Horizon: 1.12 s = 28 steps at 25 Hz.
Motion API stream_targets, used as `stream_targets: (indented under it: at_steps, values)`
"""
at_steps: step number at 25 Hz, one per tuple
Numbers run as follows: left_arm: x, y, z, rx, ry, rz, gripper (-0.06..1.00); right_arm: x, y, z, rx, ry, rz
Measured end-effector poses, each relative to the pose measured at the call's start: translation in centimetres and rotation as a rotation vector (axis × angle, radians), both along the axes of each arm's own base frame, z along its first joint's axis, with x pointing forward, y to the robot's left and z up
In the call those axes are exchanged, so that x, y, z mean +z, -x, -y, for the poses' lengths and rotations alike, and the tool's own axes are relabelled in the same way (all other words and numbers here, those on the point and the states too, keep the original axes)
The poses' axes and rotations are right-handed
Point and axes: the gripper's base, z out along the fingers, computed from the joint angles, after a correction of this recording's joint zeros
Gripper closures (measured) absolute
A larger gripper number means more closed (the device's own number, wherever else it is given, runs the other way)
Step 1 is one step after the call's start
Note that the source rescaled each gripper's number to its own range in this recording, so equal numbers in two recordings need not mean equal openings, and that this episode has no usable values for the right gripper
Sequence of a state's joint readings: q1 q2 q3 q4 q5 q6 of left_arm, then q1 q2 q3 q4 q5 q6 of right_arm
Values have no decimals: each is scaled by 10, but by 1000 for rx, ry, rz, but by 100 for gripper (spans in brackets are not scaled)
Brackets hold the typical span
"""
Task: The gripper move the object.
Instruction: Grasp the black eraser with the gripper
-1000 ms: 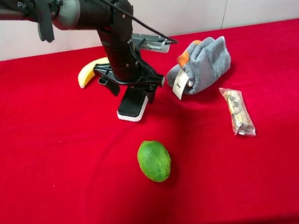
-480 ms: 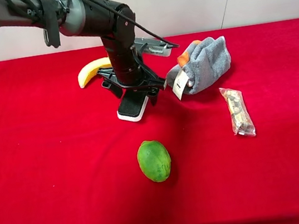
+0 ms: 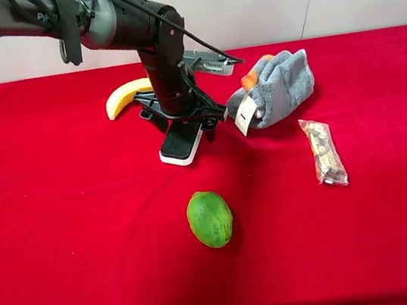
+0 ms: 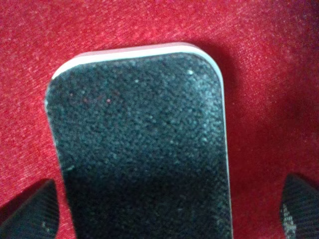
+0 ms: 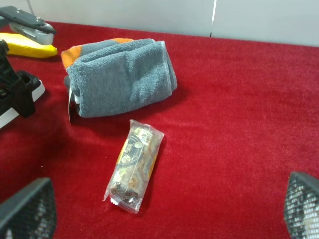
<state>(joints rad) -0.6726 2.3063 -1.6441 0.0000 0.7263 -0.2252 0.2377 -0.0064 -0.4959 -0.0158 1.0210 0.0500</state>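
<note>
The board eraser (image 3: pixel 180 147), black felt on a white base, lies flat on the red cloth right of the banana. It fills the left wrist view (image 4: pixel 144 149). My left gripper (image 3: pixel 181 117) is low over its far end, open, with a fingertip (image 4: pixel 32 211) on each side of the eraser and a gap to each long edge. My right gripper (image 5: pixel 164 211) is open and empty. It is apart from the eraser, and its fingertips (image 5: pixel 27 209) are spread wide above the cloth near the snack packet.
A green fruit (image 3: pixel 209 218) lies in front of the eraser. A banana (image 3: pixel 122 97) lies behind the left arm. A grey cloth bundle (image 3: pixel 274 88) with a white tag sits to the right, and a clear snack packet (image 3: pixel 324 151) lies in front of it.
The left arm has shifted slightly and settled lower over the eraser. The eraser and the other objects have not moved.
</note>
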Motion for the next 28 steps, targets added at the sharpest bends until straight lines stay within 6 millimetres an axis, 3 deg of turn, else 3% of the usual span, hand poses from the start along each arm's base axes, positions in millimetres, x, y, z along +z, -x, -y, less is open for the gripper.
stream_targets:
  at_steps: [21,24,28]
  values:
    - [0,-1,1,-5,13,18,28,0,0,0,0,0,1]
    - [0,-1,1,-5,13,18,37,0,0,0,0,0,1]
    - [0,-1,1,-6,13,18,61,0,0,0,0,0,0]
